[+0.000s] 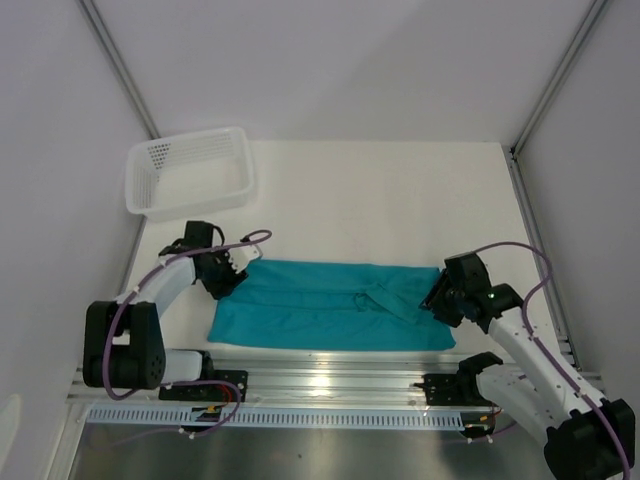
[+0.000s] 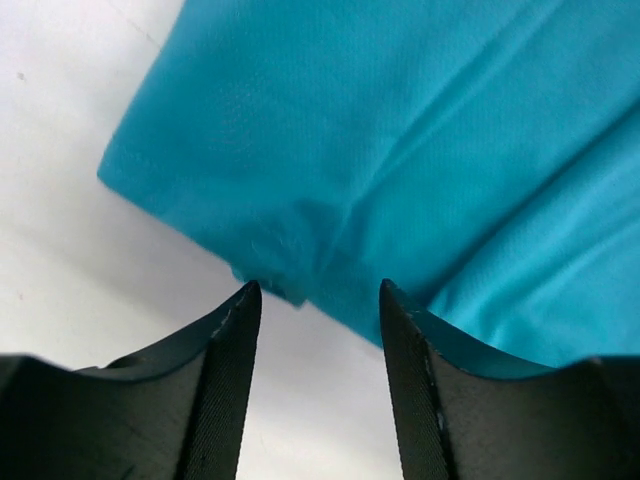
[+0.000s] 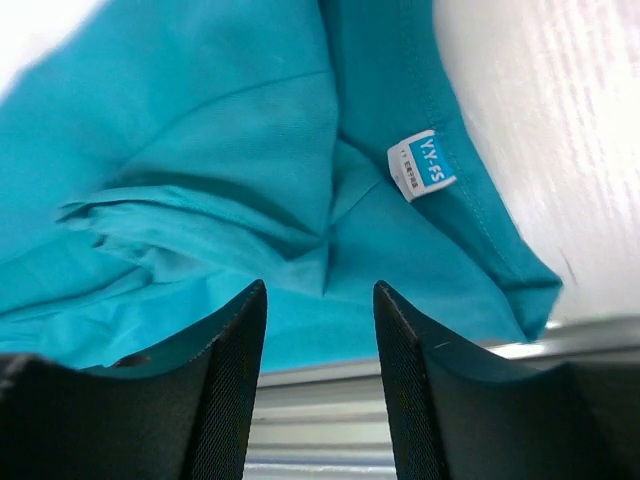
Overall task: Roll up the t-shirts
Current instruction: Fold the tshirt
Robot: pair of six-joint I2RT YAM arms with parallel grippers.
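Left end effector (image 2: 317,292) just beside t-shirt (image 2: 400,150)

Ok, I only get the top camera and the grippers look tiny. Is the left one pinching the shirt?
Observer: No. In the left wrist view, the left gripper is open, and the shirt's edge lies just past its fingertips.
Operator: What about the right one?
Observer: It's open too. The right wrist view shows the right gripper with its jaws apart over bunched folds, and nothing is pinched.
Operator: Does the shirt have a tag?
Observer: Yes. There's a small label, white and blue, sewn near the shirt's edge at the right gripper's end.
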